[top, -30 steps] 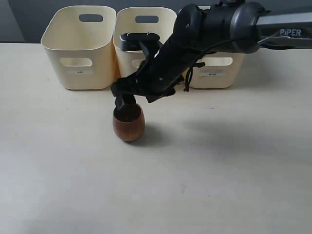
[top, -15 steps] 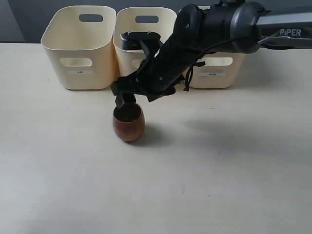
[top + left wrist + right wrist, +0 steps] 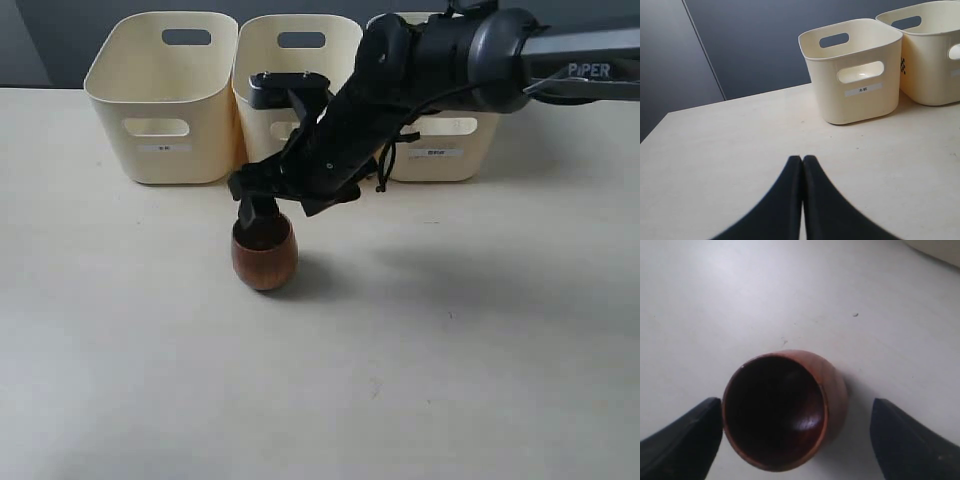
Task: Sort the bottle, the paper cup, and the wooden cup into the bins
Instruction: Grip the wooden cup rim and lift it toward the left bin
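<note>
Right claw (image 3: 797, 437) spread wide, flanking round-bellied wooden cup (image 3: 785, 410), upright on smooth pale table (image 3: 740, 300); left claw (image 3: 802, 167) closed.

White lettering "PIPER" stands on the grey link of the right arm (image 3: 590, 68). In the exterior view the left bin (image 3: 165, 90) and the right bin (image 3: 470, 150) each carry a small white front label (image 3: 165, 148) below the handle cutout, with print too small to read. In the left wrist view the label on the nearer bin (image 3: 855, 60) shows two small dark characters, seemingly Chinese and not read with certainty. The bin beside it (image 3: 935, 55) bears a small dark chequered mark (image 3: 902, 65) on its side.
</note>
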`<action>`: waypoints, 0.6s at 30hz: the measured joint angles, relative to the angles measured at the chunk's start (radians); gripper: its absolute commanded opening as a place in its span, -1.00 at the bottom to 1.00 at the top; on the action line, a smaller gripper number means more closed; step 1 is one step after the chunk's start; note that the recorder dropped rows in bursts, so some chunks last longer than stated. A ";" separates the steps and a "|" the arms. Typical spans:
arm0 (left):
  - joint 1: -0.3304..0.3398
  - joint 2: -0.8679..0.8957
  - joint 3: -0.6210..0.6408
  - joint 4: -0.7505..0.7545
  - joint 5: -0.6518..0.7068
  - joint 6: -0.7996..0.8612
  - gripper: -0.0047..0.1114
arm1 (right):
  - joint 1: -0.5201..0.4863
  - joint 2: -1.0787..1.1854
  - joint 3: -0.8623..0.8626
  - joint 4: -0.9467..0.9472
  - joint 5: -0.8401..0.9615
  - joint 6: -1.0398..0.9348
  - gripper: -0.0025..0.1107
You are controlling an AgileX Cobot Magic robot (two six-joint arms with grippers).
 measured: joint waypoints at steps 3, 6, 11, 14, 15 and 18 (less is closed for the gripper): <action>0.000 0.000 0.000 0.000 0.000 0.000 -0.92 | 0.000 0.032 0.000 0.000 0.000 0.002 0.40; 0.000 0.000 0.000 0.000 0.000 0.000 -0.92 | 0.000 0.054 0.000 0.000 -0.004 0.004 0.40; 0.000 0.000 0.000 0.000 0.000 0.000 -0.92 | 0.000 0.058 0.000 0.000 -0.019 0.020 0.39; 0.000 0.000 0.000 0.000 0.000 0.000 -0.92 | 0.000 0.061 0.000 0.000 -0.022 0.024 0.21; 0.000 0.000 0.000 0.000 0.000 0.000 -0.92 | 0.000 0.063 0.000 0.000 -0.022 0.027 0.09; 0.000 0.000 0.000 0.000 0.000 0.000 -0.92 | 0.000 0.065 0.000 -0.002 -0.022 0.027 -0.31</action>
